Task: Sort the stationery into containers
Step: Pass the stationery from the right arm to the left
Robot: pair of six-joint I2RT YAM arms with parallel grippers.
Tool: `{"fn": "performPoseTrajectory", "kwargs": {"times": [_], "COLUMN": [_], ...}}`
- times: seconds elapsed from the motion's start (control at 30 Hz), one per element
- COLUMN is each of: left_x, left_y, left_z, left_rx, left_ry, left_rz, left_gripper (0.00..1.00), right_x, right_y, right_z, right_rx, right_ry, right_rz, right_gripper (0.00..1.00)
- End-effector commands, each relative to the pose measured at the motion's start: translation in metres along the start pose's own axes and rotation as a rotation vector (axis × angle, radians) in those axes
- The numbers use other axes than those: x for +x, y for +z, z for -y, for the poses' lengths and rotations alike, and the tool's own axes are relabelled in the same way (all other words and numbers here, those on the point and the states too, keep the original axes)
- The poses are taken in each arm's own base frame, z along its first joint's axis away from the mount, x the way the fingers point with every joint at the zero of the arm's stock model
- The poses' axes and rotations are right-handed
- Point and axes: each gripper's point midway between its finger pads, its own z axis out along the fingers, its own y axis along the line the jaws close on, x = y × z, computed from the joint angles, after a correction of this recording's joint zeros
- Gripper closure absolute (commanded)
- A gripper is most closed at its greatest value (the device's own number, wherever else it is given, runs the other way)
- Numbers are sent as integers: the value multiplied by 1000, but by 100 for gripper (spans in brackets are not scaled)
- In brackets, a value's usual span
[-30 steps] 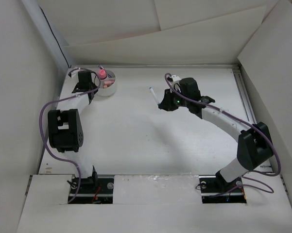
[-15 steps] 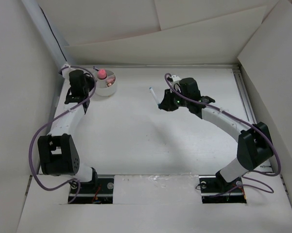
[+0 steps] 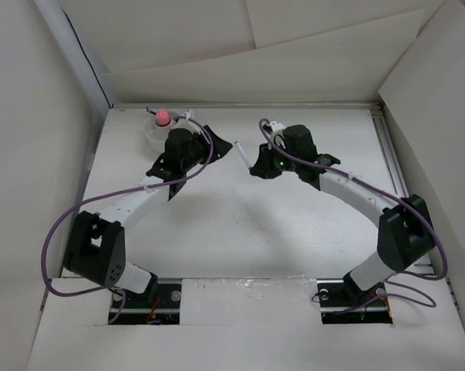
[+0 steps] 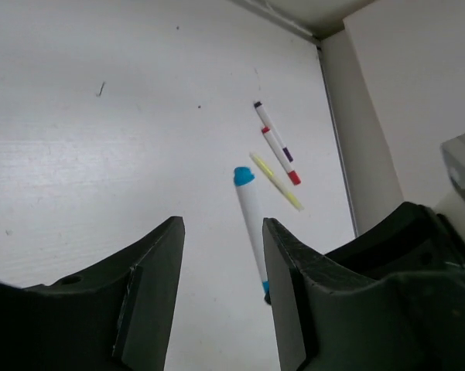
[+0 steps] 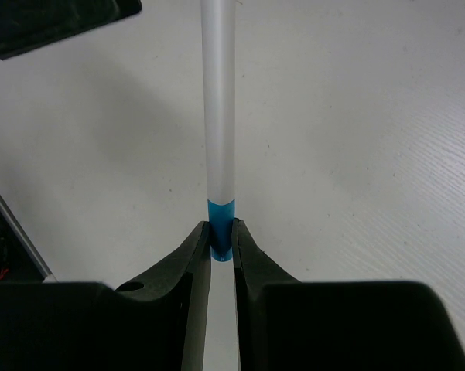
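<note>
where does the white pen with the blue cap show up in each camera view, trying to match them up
top external: the white pen with the blue cap sits upper middle, slanting up-left out of the right gripper.
left wrist: just right of centre, blue cap at its top end.
right wrist: centre, running straight up the picture.
shared landmark: the right gripper pinching the pen's lower blue end.

The white table [image 3: 232, 232] shows a faint grain and a few dark specks. Ahead of the parted jaws of the left gripper [image 4: 220, 226] and off to their right, near the side wall, three thin pens lie flat on it, close together and roughly parallel: a purple-tipped pen [image 4: 271, 129], a red-capped pen [image 4: 281, 157] and a yellow pen [image 4: 277, 182]. The low white cup [image 3: 151, 133] stands on the table behind those jaws.
</note>
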Motion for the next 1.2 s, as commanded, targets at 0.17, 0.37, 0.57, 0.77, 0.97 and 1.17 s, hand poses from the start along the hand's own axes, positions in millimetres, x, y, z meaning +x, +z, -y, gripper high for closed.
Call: {"fn": "performPoseTrajectory", "kwargs": {"times": [0.17, 0.37, 0.57, 0.77, 0.97, 1.17], "left_x": [14, 27, 24, 14, 10, 13], "left_y": [-8, 7, 22, 35, 44, 44], "left_z": [22, 27, 20, 20, 20, 24], "left_rx": [160, 163, 111, 87, 80, 85], "left_ry": [-10, 16, 22, 21, 21, 15], "left_rz": [-73, -111, -95, -74, -64, -71], "left_gripper": [54, 53, 57, 60, 72, 93], "right_x": [-15, -14, -11, -11, -11, -11], "right_y": [5, 6, 8, 8, 8, 8], "right_z": [-13, -17, -24, -24, -24, -24], "right_rx": [-42, -49, -63, -63, -63, -63], "right_ry": [-50, -54, -63, -72, -72, -72], "right_rz": [47, 43, 36, 36, 36, 36], "right_gripper": [100, 100, 100, 100, 100, 100]}}
